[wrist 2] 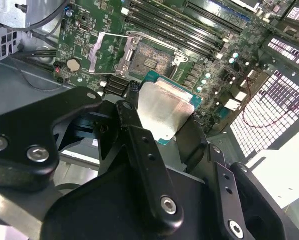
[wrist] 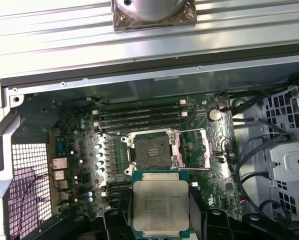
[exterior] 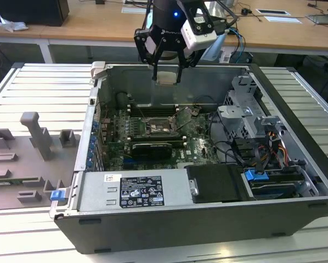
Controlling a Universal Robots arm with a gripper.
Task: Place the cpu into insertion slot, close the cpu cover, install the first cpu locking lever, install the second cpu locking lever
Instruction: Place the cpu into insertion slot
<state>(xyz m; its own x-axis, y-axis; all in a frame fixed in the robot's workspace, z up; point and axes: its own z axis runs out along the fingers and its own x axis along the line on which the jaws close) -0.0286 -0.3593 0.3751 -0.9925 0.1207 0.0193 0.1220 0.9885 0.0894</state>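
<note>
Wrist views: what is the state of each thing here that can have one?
Pale silver square cpu, held in the tool, not inserted.
Dark square insertion slot, empty and uncovered.
Silvery metal frame cpu cover, swung open.
Black tool, shut on the cpu.

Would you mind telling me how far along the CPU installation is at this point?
Nothing looks finished yet. In hand: the gripper holds the cpu in the air above the motherboard. Left: the insertion slot is empty and the cpu cover is swung open, so seating, closing and locking all remain.
</note>
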